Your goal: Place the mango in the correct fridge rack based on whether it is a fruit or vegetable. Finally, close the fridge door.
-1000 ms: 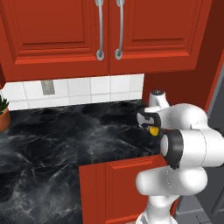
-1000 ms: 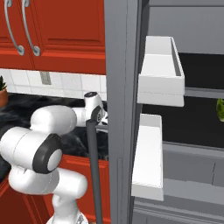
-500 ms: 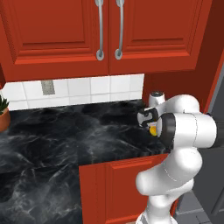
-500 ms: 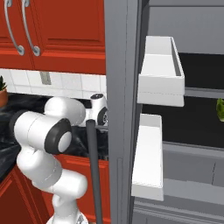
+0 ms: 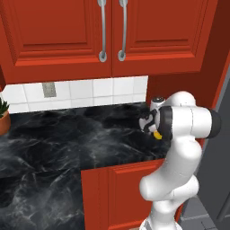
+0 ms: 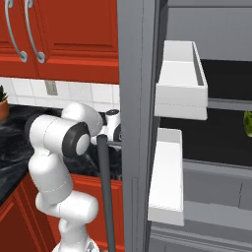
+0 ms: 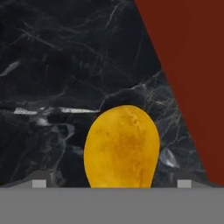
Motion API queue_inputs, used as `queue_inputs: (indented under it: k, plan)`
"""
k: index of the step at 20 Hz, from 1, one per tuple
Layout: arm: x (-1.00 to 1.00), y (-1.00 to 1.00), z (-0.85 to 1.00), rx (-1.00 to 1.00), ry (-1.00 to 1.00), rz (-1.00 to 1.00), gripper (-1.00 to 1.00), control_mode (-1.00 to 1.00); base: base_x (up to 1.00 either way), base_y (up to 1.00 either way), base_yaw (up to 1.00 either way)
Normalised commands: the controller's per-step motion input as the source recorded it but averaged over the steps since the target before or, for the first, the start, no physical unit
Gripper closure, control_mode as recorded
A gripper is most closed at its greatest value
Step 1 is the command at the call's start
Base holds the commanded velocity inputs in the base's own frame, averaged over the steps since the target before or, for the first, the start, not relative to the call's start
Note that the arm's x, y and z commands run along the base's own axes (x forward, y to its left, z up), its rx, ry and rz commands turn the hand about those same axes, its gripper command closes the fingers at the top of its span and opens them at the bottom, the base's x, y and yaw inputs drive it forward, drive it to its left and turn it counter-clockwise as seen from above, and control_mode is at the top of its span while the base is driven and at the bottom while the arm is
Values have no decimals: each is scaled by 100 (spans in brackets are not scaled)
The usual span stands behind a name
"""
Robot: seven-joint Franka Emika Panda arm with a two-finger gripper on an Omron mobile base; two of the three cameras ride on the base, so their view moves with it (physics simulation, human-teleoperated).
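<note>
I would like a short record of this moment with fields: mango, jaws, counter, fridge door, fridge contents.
mango: yellow-orange mango lying on the counter, near the red side panel
jaws: gripper open, above the mango, one tip on each side, not closed on it
counter: black marble counter, potted plant at its far left
fridge door: fridge door open, two white bins on its inner face
fridge contents: green vegetable on a rack

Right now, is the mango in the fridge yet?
Not yet. Done: the fridge door stands open. In hand: the open tool sits over the mango, which lies on the black counter, not gripped. Left: pick it up, shelve it, shut the door.
</note>
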Motion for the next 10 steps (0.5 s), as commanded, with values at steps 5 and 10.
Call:
queue_inputs:
  k: [5,10]
  plan:
    - [10,-10,-51,0,0,0,-100,-100,0,0,0]
    - [13,-12,-61,0,-1,0,100,-100,0,0,0]
